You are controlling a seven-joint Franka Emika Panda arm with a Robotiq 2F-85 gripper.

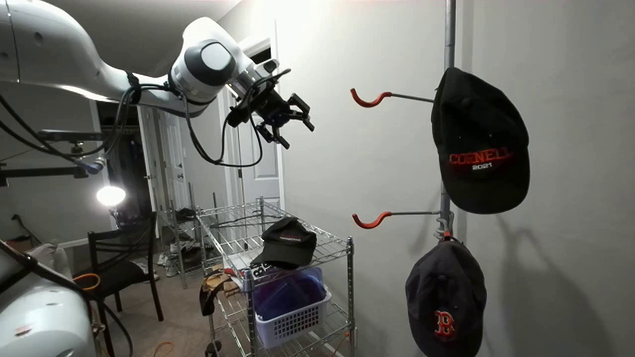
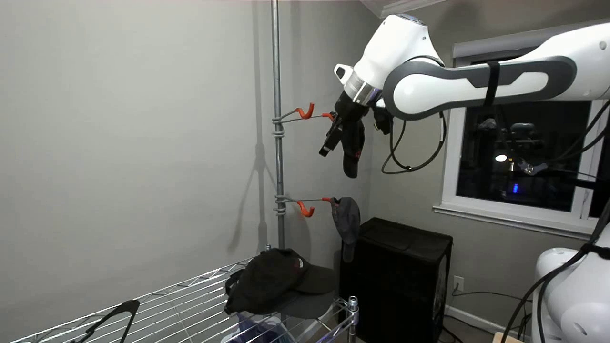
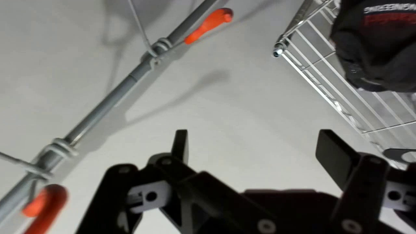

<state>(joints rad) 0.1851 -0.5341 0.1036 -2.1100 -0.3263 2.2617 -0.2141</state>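
- gripper [image 1: 297, 135] on your arm [image 1: 54, 47] hung midair, fingers [image 3: 334, 159] spread wide, up higher than the wire rack [image 1: 351, 287]
- black cap [image 1: 289, 247] sat on that rack, right side of your wrist view
- upper orange hook [image 1: 368, 104] and lower orange hook [image 1: 370, 226] poked off the pole [image 1: 450, 29]
- cornell cap [image 1: 481, 134] and red-b cap [image 1: 446, 292] hung by the same pole

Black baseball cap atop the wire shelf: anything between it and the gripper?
Nothing visible: in an exterior view, open space separates the gripper and black baseball cap; the lower orange hook is off to one side.
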